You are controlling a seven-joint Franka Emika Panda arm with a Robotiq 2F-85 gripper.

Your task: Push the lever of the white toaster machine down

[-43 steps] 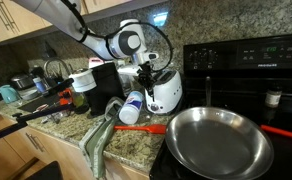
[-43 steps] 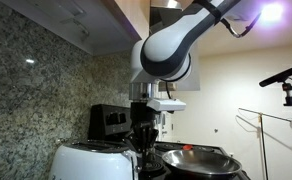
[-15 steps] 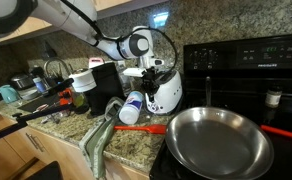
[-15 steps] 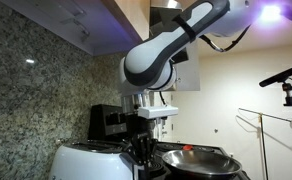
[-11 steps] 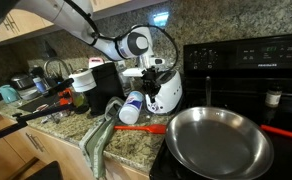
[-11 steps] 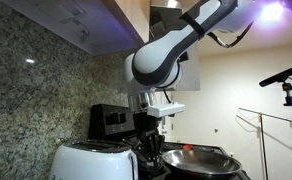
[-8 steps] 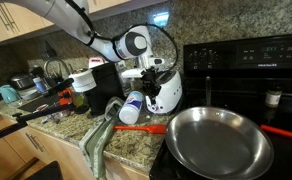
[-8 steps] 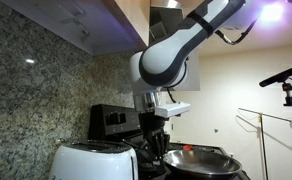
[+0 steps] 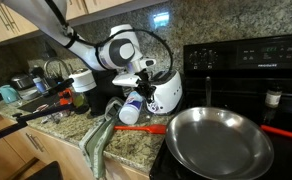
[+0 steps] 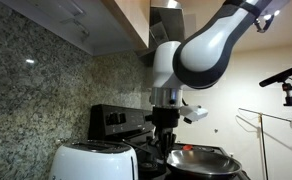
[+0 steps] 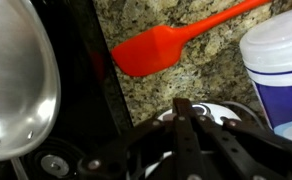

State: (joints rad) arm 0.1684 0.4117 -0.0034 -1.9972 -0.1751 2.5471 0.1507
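Observation:
The white toaster (image 9: 166, 95) stands on the granite counter beside the stove; it also shows at the lower left in an exterior view (image 10: 91, 160). My gripper (image 9: 146, 84) hangs at the toaster's end, fingers pointing down. In an exterior view the gripper (image 10: 164, 136) sits a little off the toaster's end, toward the pan. In the wrist view the gripper (image 11: 184, 108) is shut and empty, with a white patch of the toaster (image 11: 212, 108) just beyond its tips. I cannot make out the lever.
A steel frying pan (image 9: 218, 140) sits on the black stove (image 9: 246, 70). A red spatula (image 11: 161, 45), a white and blue container (image 9: 132, 108) and a green cloth (image 9: 98, 140) lie in front of the toaster. A black appliance (image 10: 111, 120) stands to the left of it.
The arm has swung; the gripper has moved off the toaster's end, sideways toward the pan and slightly down. The toaster has not moved.

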